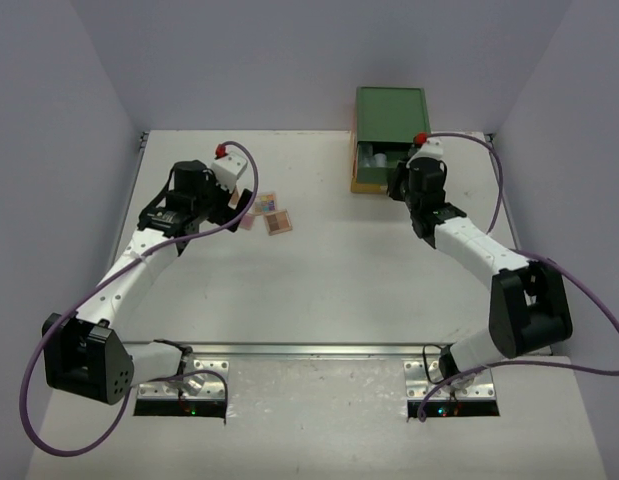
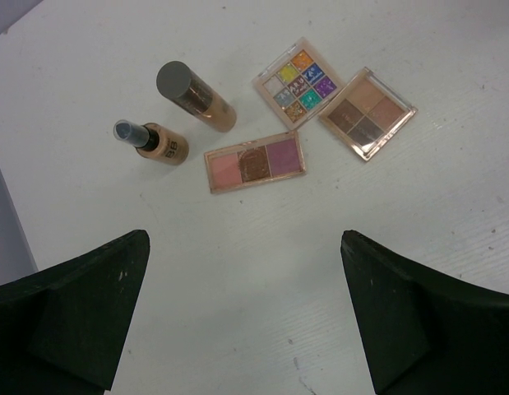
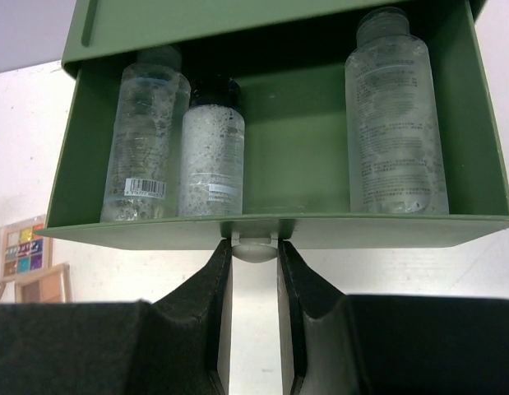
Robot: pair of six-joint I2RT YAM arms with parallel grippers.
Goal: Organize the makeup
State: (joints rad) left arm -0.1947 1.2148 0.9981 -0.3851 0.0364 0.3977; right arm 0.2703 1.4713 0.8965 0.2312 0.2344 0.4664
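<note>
Right fingers [image 3: 206,321] are clamped on the pale knob [image 3: 256,248] of the green drawer [image 3: 279,232]. The drawer is pulled out and holds three clear bottles [image 3: 211,156], two together at one side and one apart at the other. Left fingers [image 2: 73,313] are spread wide, holding nothing, above the table [image 2: 238,313]. Just ahead sit two amber bottles [image 2: 196,95] and three flat palettes [image 2: 256,160], clustered together.

A white table [image 1: 339,290] fills the middle of the top view, evenly lit, with only soft shadows. A plain pale lavender-grey back wall [image 1: 289,60] closes the top of the frame, a matching side wall [image 1: 49,150] the left edge, another wall [image 1: 579,130] the right. A metal strip [image 1: 319,349] crosses the table's lower part.
</note>
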